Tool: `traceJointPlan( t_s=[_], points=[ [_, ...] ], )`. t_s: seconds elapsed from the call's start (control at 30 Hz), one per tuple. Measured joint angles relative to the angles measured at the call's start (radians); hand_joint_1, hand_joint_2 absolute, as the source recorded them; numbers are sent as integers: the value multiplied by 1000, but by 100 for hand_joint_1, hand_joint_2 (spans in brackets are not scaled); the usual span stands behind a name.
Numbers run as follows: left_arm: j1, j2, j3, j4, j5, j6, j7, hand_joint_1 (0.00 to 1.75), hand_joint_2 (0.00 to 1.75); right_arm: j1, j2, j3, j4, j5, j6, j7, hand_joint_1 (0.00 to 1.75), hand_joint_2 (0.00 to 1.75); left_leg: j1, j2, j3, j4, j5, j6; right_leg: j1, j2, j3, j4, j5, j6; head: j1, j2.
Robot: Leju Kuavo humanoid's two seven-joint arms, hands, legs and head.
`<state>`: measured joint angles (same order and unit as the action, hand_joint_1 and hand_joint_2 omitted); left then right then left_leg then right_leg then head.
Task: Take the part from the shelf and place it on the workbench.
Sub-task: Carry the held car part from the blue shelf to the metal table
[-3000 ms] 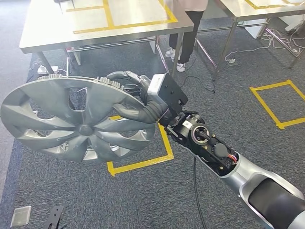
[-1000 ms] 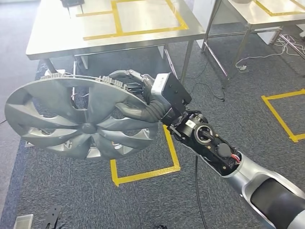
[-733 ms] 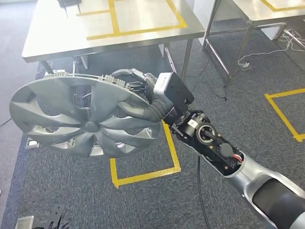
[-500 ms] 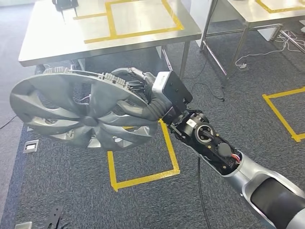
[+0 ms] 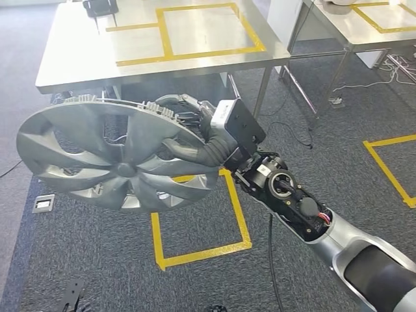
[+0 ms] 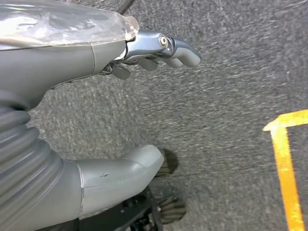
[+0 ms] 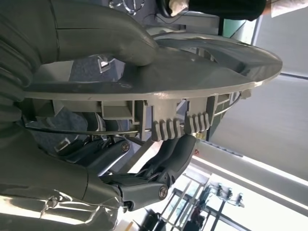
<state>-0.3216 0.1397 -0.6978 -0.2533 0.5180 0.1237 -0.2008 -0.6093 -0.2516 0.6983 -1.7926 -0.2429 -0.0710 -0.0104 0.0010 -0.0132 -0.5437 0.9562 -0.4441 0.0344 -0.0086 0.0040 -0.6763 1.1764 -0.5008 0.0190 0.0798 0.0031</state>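
The part is a large silver wheel cover with curved spokes, held nearly flat in the air below the near edge of the steel workbench. My right hand grips its right rim, thumb over the face and fingers under the ribbed back. In the right wrist view the rim is clamped between the thumb and the dark fingers. My left hand hangs over the carpet, fingers apart, holding nothing.
The workbench carries yellow tape rectangles and a black device at its far edge. A second table stands to the right. Yellow floor squares mark the grey carpet. Cables lie near the table legs.
The camera has shifted as I walk; the workbench has come closer and the person near it has gone from the picture. My right hand keeps the same grip on the wheel cover.
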Motion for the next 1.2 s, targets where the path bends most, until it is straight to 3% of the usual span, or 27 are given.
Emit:
traceJointPlan(
  t_s=[0.03, 0.1, 0.23, 0.3, 0.37, 0.43, 0.47, 0.53, 0.6, 0.63, 0.7, 0.77, 0.83, 0.9, 0.93, 0.97, 1.0, 1.07, 1.13, 1.2],
  points=[
    [0, -1, 0, 0, 0, -1, 0, 0, 175, 1, -1, 0, 0, 0, 0, 0, 175, 175, -1, -1, 11, -1, -9, -2, 2, 0, 20, -75, 57, -7, 2, 0],
    [-2, -3, 0, 0, 0, -1, 0, 0, 175, -1, -2, -2, -1, 0, 0, -1, 175, 175, -2, -2, 23, -1, -24, -10, 8, 0, 53, -185, 115, -17, 0, 0],
    [-4, -4, 0, 0, 0, -1, 0, 0, 175, 0, -2, -4, -9, 0, 0, -1, 175, 175, -2, 1, 27, 18, -34, -31, 10, -1, 89, -227, 108, -34, 1, 0],
    [-6, -5, 0, 0, 0, -1, 0, 0, 175, -2, -2, -5, -9, 1, 0, 0, 175, 175, 1, 4, -17, 101, -50, -42, 7, -1, 110, -233, 101, -42, -3, 0],
    [-6, -3, 0, 0, 0, -1, 0, 0, 175, -2, -2, -5, -10, 3, 0, 0, 175, 175, 5, 5, -106, 231, -91, -49, 6, -1, 122, -234, 88, -46, -5, 0],
    [-3, -2, 0, 0, 0, -1, 0, 0, 175, 1, -2, -5, -11, 6, 1, 2, 175, 175, 9, 5, -173, 289, -111, -56, 6, 1, 140, -234, 71, -45, -5, 0],
    [-2, -2, 0, 0, 0, -1, 0, 0, 175, 2, -2, -6, -12, 8, 1, 3, 175, 175, 11, 6, -180, 267, -91, -58, 5, 1, 152, -234, 61, -44, -5, 0],
    [-1, 0, 0, 0, -1, -1, 0, 0, 175, 4, -2, -6, -12, 9, 2, 5, 175, 175, 15, 9, -149, 136, 8, -60, 4, 1, 179, -234, 38, -37, -5, 0],
    [-2, 1, 0, 0, -1, -2, 0, 0, 175, 2, -2, -6, -14, 9, 3, 5, 175, 175, 12, 13, -118, 30, 75, -52, 4, 2, 197, -233, 18, -26, -8, 0],
    [-2, 1, 0, 0, -1, -2, 0, 0, 175, 2, -2, -6, -15, 9, 3, 5, 175, 175, 8, 14, -113, 10, 86, -43, 5, 2, 202, -233, 10, -19, -10, 0],
    [-5, 0, 0, 0, -4, -3, 0, 0, 175, 1, -2, -7, -18, 10, 4, 5, 175, 175, 4, 13, -108, 9, 78, -24, 4, 3, 209, -232, 2, -7, -11, 0],
    [-8, 0, 0, 0, -6, -3, 0, 0, 175, 2, -2, -8, -20, 11, 4, 6, 175, 175, 5, 11, -91, 6, 71, -10, 2, 1, 193, -190, -4, 1, -8, 0],
    [-10, 0, 0, 0, -7, -3, 0, 0, 175, 2, -2, -10, -20, 11, 4, 6, 175, 175, 5, 8, -69, 4, 56, -1, 0, 1, 122, -64, -30, 6, -3, 0],
    [-11, 0, 0, 0, -8, -3, 0, 0, 175, 3, -2, -13, -21, 11, 4, 6, 175, 175, 2, 6, -47, 4, 37, 4, 0, 0, 32, 67, -82, 8, -1, 0],
    [-11, 0, 0, 0, -8, -3, 0, 0, 175, 4, -2, -13, -21, 11, 5, 6, 175, 175, 0, 5, -35, 4, 27, 6, 0, 0, 3, 92, -98, 8, 0, 0],
    [-11, 0, 0, 0, -9, -3, 0, 0, 175, 5, -3, -14, -21, 12, 5, 6, 175, 175, -2, 3, -20, 4, 16, 6, 0, 0, -9, 81, -95, 6, 1, 0],
    [-11, 0, 0, 0, -9, -3, 0, 0, 175, 5, -3, -15, -21, 12, 5, 6, 175, 175, -4, 1, -3, 4, 5, 6, 2, 1, -6, 36, -66, 1, 2, 0],
    [-13, -2, 0, 0, -10, -3, 0, 0, 175, 5, -4, -18, -22, 14, 6, 6, 175, 175, -8, -2, 28, 4, -19, 4, 9, 1, 16, -103, 54, -15, 4, 0],
    [-16, -5, 0, 0, -10, -3, 0, 0, 175, 4, -4, -22, -24, 15, 6, 6, 175, 175, -10, -3, 41, 3, -37, -5, 17, 2, 36, -198, 137, -26, 1, 0],
    [-20, -6, 0, 0, -11, -3, 0, 0, 175, 3, -4, -23, -28, 15, 7, 6, 175, 175, -10, -4, 48, 2, -45, -15, 20, 3, 52, -221, 142, -30, 2, 0]
  ],
)
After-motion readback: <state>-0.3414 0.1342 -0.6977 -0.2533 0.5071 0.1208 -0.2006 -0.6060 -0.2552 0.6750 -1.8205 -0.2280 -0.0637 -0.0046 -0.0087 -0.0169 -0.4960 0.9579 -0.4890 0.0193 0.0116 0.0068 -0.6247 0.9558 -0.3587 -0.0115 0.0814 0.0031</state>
